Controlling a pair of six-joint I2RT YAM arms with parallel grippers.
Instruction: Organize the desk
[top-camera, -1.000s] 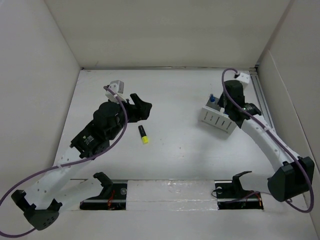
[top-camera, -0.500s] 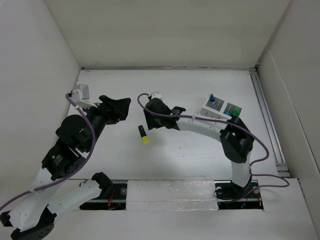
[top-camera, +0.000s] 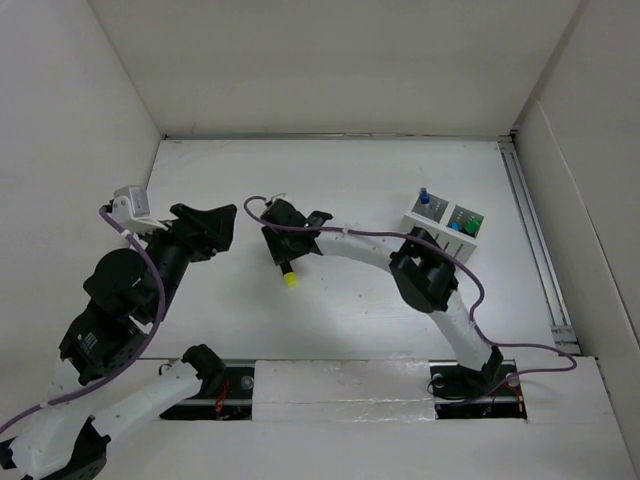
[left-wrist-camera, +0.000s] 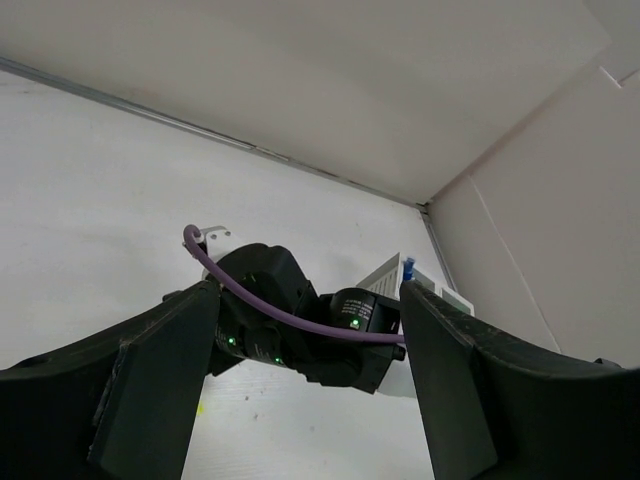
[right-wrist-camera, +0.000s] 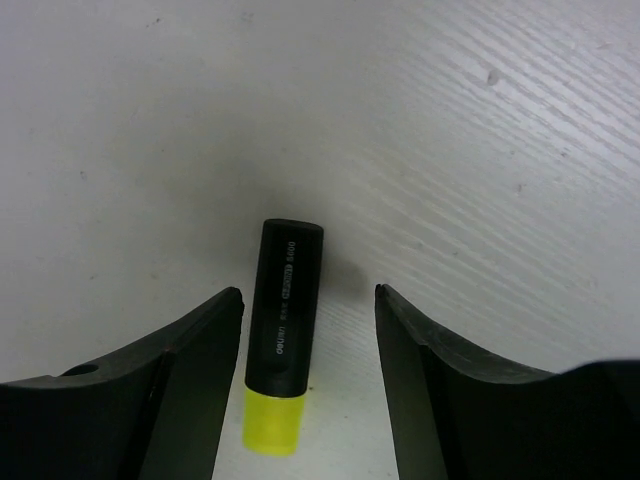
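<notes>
A black highlighter with a yellow cap lies flat on the white desk, left of centre. My right gripper hangs open just above it. In the right wrist view the highlighter lies between the two spread fingers, closer to the left one, and touches neither; the right gripper holds nothing. My left gripper is open and empty, raised to the left of the right wrist. From the left wrist view, the left gripper frames the right arm's wrist.
A small white compartmented holder stands at the right, with a blue marker and a green marker upright in it. White panel walls close the desk on three sides. A metal rail runs along the right edge.
The right arm swung from the holder at the right across to the highlighter, and its gripper opened. The left arm drew back to the left, away from the highlighter.
</notes>
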